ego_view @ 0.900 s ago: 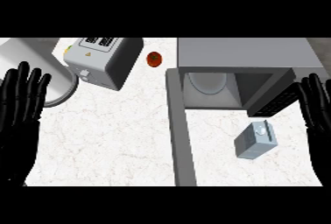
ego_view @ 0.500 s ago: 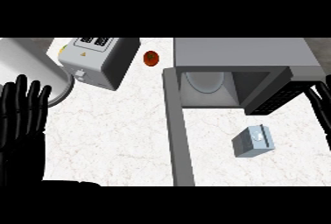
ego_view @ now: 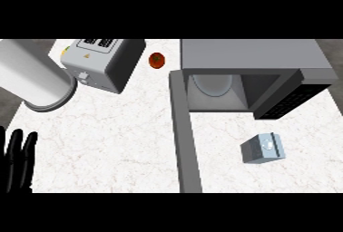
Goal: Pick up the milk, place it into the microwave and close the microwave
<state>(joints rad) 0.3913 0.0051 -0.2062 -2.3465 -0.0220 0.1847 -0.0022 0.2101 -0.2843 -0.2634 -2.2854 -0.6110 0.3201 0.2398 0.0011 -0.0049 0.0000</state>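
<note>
The milk [ego_view: 262, 147], a small grey-blue carton, stands on the white marble counter in front of the microwave [ego_view: 249, 68]. The microwave is open, with its door [ego_view: 185, 136] swung out toward me along the carton's left side. A white plate [ego_view: 213, 84] lies inside the cavity. My left hand [ego_view: 17, 161] shows at the lower left edge, fingers straight and pointing up, far from the carton. My right hand is out of the picture.
A toaster [ego_view: 102, 63] sits at the back left, with a large white cylinder [ego_view: 32, 77] beside it. A small red tomato [ego_view: 157, 60] lies between the toaster and the microwave. The counter's far right edge runs close to the microwave.
Both hands have slid down and outward; the right one has left the view and the left shows only at the lower edge. The view has barely shifted; the left hand's move shows more of the white cylinder.
</note>
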